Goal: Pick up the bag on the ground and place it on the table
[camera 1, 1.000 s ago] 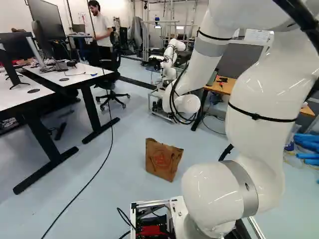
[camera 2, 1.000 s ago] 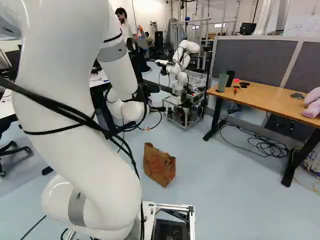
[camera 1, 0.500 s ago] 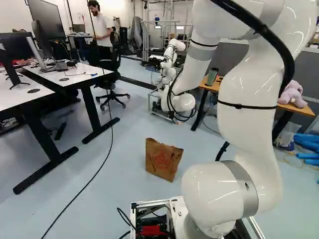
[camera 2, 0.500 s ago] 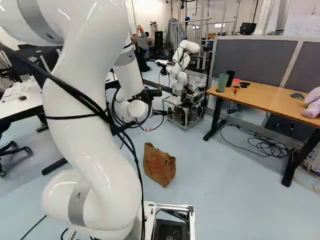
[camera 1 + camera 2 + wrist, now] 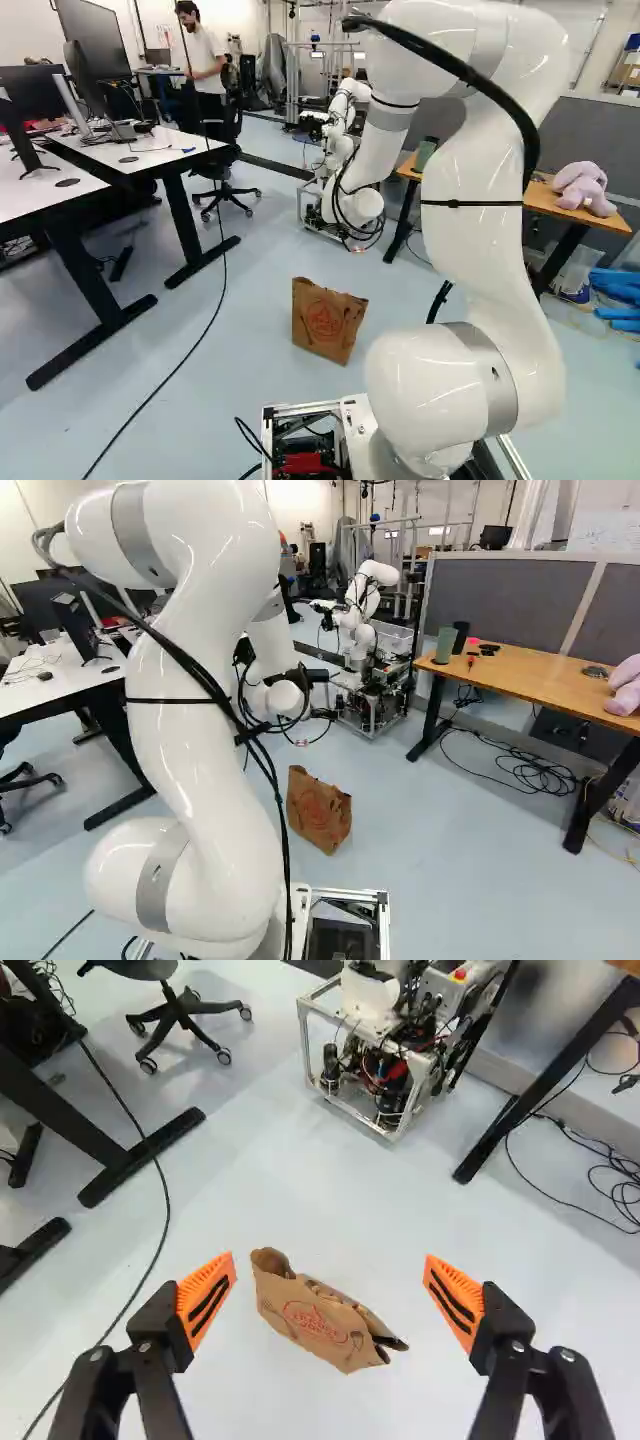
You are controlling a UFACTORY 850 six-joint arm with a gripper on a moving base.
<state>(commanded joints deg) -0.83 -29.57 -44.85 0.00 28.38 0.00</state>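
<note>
Brn paper bag (image 5: 326, 325) w/ red print stands on lt-blue floor (image 5: 235, 350), top partly open, sides creased.

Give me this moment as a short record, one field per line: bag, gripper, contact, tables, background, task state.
bag: brown paper bag with a red print, on the blue-grey floor
gripper: black gripper, orange pads wide apart
contact: none; bag lies ahead, seen between the pads
tables: wooden table holding green cup and pink plush toy; white table
background: another robot
task state: bag not yet picked up
</note>
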